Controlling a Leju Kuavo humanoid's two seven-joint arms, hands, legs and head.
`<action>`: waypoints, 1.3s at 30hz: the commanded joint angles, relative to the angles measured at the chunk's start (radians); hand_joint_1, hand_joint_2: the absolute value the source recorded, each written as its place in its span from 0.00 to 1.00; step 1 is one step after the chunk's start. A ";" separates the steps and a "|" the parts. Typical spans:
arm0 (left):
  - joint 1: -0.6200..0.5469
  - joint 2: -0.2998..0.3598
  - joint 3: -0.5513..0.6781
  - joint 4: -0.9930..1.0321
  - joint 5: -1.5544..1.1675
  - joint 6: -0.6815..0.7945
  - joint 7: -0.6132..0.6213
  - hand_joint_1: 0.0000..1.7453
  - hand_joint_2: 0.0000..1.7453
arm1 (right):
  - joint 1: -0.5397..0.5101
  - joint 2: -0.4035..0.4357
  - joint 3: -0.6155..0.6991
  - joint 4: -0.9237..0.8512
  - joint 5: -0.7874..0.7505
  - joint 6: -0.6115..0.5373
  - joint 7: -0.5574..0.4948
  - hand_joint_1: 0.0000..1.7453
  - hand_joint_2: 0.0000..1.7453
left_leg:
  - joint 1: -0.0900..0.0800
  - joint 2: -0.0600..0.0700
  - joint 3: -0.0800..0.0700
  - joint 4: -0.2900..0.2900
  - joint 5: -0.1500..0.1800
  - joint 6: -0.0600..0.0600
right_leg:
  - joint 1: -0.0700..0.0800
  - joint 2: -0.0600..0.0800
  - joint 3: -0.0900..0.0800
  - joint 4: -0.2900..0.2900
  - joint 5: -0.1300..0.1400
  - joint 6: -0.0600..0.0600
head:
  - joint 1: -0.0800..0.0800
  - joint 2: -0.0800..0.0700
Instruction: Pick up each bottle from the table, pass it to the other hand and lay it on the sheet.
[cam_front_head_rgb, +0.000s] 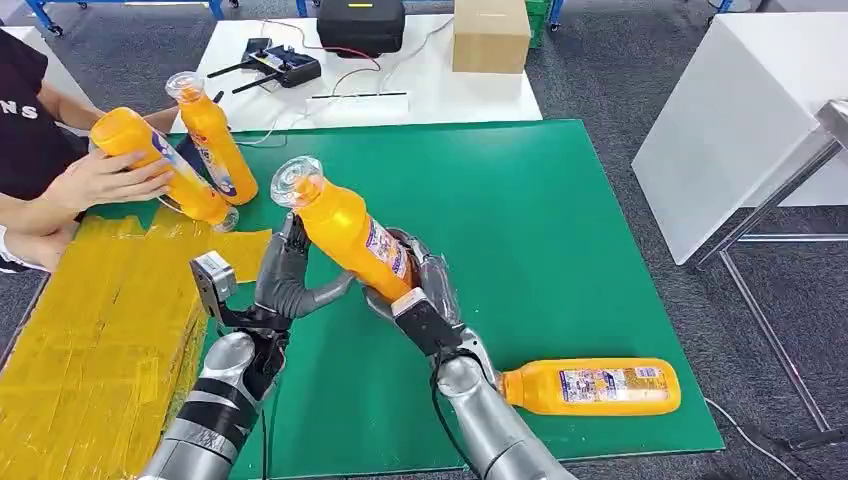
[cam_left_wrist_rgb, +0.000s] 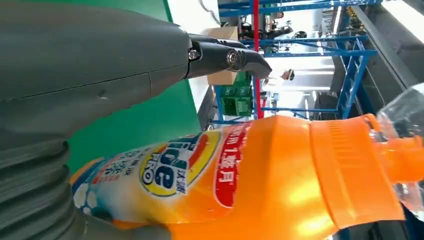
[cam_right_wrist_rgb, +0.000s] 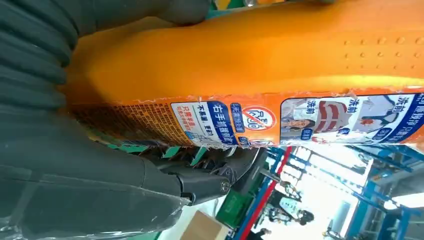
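Mid-handover. Right hand (cam_front_head_rgb: 418, 285) clenched round the lower body of the orange bottle (cam_front_head_rgb: 345, 225), holding it off the green mat (cam_front_head_rgb: 560, 230), tilted, clear cap end up and away from the wrist; low grip presumably leaves the upper body free for the taker. Left hand (cam_front_head_rgb: 290, 280) just beside the bottle on the opposite side, fingers (cam_front_head_rgb: 283, 262) spread, thumb reaching toward the body; left wrist view has the bottle lying along the palm with a fingertip apart from it, so released, not yet grasping. Second bottle (cam_front_head_rgb: 590, 387) lying flat on the mat just behind the right wrist, untaken. Yellow sheet (cam_front_head_rgb: 90, 340) on the far side of the left hand, hence the pass leftward. Beyond the left hand, a person's hand (cam_front_head_rgb: 100, 180) gripping one of two bottles (cam_front_head_rgb: 190, 155) at the sheet's far edge. Next likely: left closes, then right lets go; slip risk if release comes early.
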 joint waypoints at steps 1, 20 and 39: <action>-0.019 0.025 -0.022 0.027 0.002 -0.009 0.003 0.00 1.00 | -0.043 -0.023 -0.008 0.105 0.008 0.006 -0.006 1.00 1.00 | 0.001 0.000 0.002 -0.001 -0.001 -0.001 | 0.001 0.000 0.003 -0.001 0.000 0.000 | 0.000 0.000; -0.062 0.007 -0.077 0.092 -0.003 -0.034 -0.002 0.00 1.00 | -0.073 0.003 0.317 0.168 0.108 -0.137 0.070 1.00 1.00 | 0.002 0.002 0.002 0.001 -0.001 -0.002 | 0.002 0.001 0.002 0.000 -0.001 -0.001 | 0.000 0.000; -0.055 0.013 -0.068 0.112 0.037 -0.051 -0.014 1.00 1.00 | -0.086 0.003 0.514 0.258 0.006 -0.183 0.088 1.00 1.00 | 0.002 0.000 0.004 0.000 -0.002 -0.002 | 0.002 -0.002 0.005 -0.001 -0.002 -0.001 | 0.000 0.000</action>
